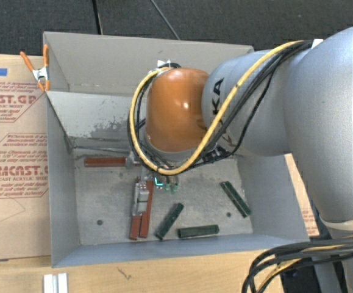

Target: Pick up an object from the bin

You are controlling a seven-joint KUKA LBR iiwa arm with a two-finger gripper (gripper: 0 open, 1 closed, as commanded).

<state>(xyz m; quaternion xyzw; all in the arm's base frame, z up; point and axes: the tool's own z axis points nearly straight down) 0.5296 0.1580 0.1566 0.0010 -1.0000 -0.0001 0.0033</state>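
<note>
My gripper [143, 193] reaches down from under the orange cover to the bin floor, left of the middle. It stands at the upper end of a pair of red-brown bars [140, 223], which lie side by side and run toward the front wall. Whether it touches them I cannot tell. A dark green bar [169, 220] lies slanted just to the right of the pair.
Another red-brown bar [106, 161] lies flat by the left back slope. A second dark green bar [197, 231] lies along the front wall, and a third [235, 198] lies slanted at the right. The arm and its cover hide the back middle of the bin.
</note>
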